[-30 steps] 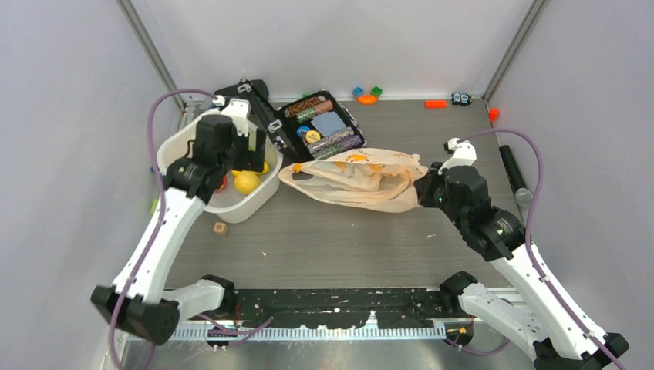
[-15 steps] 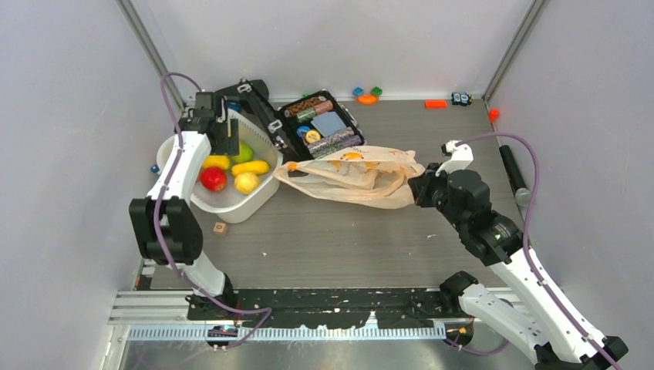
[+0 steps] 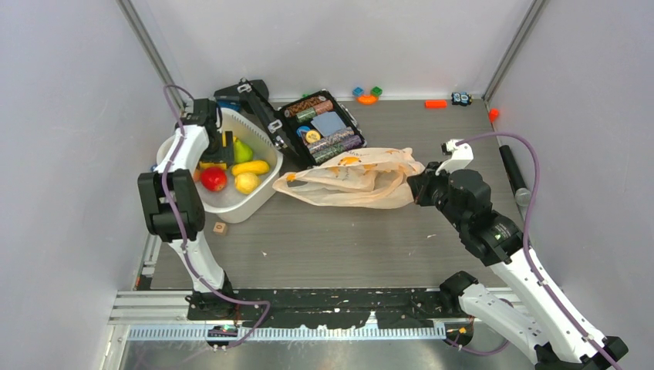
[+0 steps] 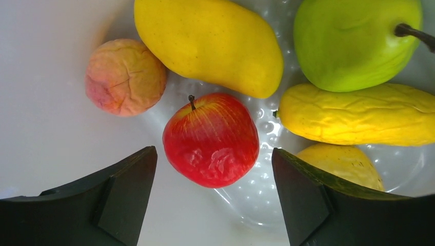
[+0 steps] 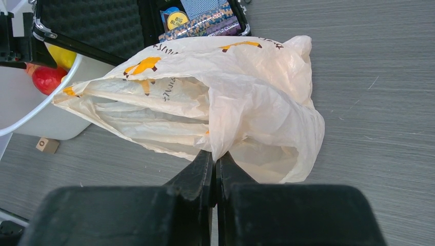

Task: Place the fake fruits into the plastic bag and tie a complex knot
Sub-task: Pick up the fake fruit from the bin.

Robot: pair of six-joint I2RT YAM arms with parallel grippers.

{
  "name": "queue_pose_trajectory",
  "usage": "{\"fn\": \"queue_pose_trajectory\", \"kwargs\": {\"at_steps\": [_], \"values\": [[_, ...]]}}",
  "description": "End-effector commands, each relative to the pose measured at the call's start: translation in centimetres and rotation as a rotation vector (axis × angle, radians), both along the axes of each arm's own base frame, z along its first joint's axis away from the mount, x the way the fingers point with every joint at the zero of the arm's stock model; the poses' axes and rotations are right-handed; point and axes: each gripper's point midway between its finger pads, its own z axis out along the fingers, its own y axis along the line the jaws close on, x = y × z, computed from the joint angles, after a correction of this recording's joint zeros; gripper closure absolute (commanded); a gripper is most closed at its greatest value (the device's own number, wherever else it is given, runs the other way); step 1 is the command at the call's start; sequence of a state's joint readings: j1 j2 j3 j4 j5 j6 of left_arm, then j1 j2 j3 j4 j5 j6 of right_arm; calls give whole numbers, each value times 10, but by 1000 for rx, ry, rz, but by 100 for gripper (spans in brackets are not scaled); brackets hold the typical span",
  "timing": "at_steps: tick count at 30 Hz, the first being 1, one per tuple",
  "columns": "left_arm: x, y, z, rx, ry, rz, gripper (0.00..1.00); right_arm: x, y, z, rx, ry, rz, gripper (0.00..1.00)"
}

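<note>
Gaping wide, left gripper [image 4: 214,159] fingers [image 4: 128,189] stand either side of red apple [image 4: 210,139], not touching. Apple lies in white tub [image 3: 254,202], far left of table [image 3: 347,239], among yellow fruits [image 4: 210,43], green pear [image 4: 354,41], small orange fruit [image 4: 124,77]. Right gripper [image 5: 214,161] fingers pressed together, pinching fold of plastic bag [image 5: 205,107]; bag hangs crumpled above mid-table, right of tub.

Red apple [image 4: 211,139], streaked yellow; green pear [image 4: 354,43]; yellow mango [image 4: 208,43]; duller yellow long fruit [image 4: 354,114]; blotchy pink-orange peach [image 4: 124,77]; white tub [image 4: 51,128]. Plastic bag [image 5: 246,102]: translucent pale peach, yellow-orange prints. Table [image 5: 369,61]: grey wood grain. Case [image 5: 92,25]: black.
</note>
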State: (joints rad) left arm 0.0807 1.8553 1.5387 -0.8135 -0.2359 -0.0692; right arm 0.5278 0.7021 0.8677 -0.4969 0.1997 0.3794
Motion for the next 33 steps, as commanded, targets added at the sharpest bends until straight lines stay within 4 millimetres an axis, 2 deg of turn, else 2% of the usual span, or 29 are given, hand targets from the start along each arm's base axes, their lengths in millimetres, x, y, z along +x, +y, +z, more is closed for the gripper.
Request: {"fn": "queue_pose_trajectory", "kwargs": {"at_steps": [1,6,8,12,17,19,23,25,30,33], "values": [[5,5,-2,-6,10,-2,14,3,1,23,42,-71,-5,95],[0,15,-13,39,59,14,11,3,2,21,47,-64,-5,95],[-1,14,-19,32,72,14,7,4,3,21,53,-64,-3,95],[-2,15,-20,29,81,13,6,4,4,19,57,-59,-1,95],[-2,12,-29,11,101,4,16,3,2,21,61,-64,-6,95],[-3,14,-34,19,121,5,25,2,2,21,64,-65,-8,95],[-4,11,-38,2,131,-3,37,1,0,20,65,-65,-13,95],[-4,10,-36,0,128,-6,43,1,0,20,65,-66,-15,95],[-2,13,-22,18,87,0,47,1,-1,21,67,-69,-20,95],[-1,13,-7,25,44,5,49,0,-1,20,69,-68,-22,95]]}}
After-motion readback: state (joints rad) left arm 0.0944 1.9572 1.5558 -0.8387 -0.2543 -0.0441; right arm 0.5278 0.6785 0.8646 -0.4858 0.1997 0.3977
